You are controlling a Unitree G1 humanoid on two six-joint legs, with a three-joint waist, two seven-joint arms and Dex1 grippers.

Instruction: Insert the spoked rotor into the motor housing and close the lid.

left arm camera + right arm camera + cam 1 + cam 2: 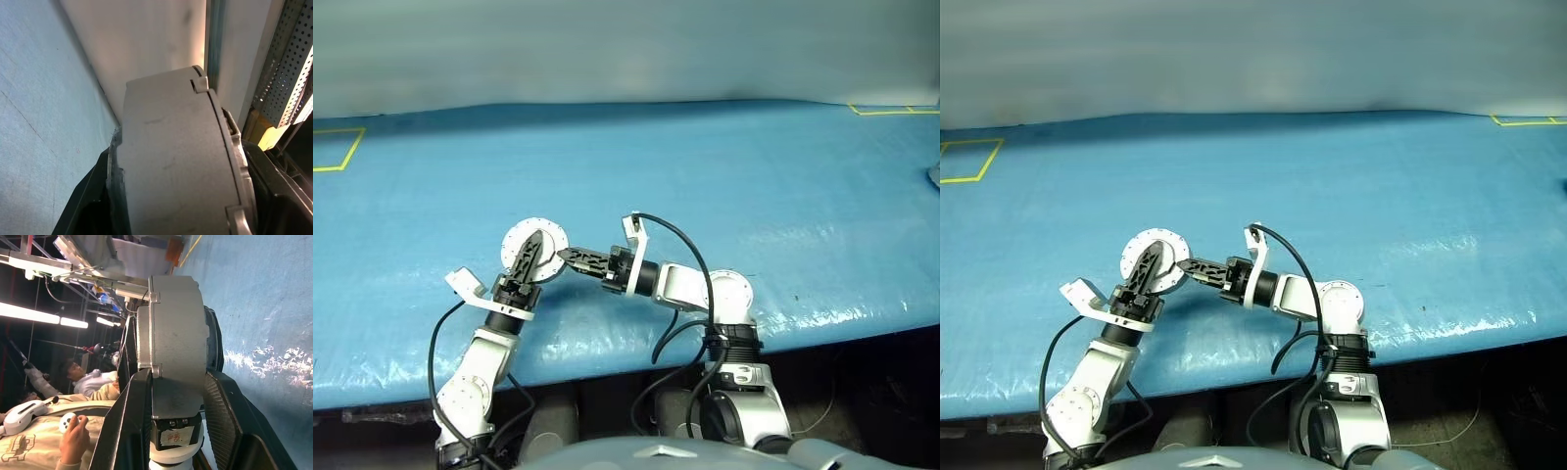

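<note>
Right gripper (pixel 570 257): mine, reaching across level toward my left arm; in its wrist view my two black fingers (pixel 128 431) are opening at the rim of the motor housing (pixel 173 342).
Left gripper (pixel 536 247): pointing forward and slightly up; from the head views its fingers lie across the face of the round disc, and in its wrist view dark fingers (pixel 85 205) flank both sides of the grey casing, closed around it.
Motor housing: held above the blue table cover (pixel 724 176), between my two grippers, near the table's front edge; the head views show one round, pale face with small dots around the rim.
Lid (pixel 166 161): the thin part along one side of the grey casing in my left wrist view, lying shut against the housing, a seam and small tabs at the edge.
Spoked rotor: I cannot tell where it is; no view looks inside the closed casing.
Right wrist extras: behind the housing, a seated person (pixel 85 379) and a hand holding a white controller (pixel 73 433) under ceiling strip lights.
Left wrist extras: a pale wall and perforated metal panel (pixel 288 63).
Far table: yellow tape marks (pixel 337 152) at the corners.
</note>
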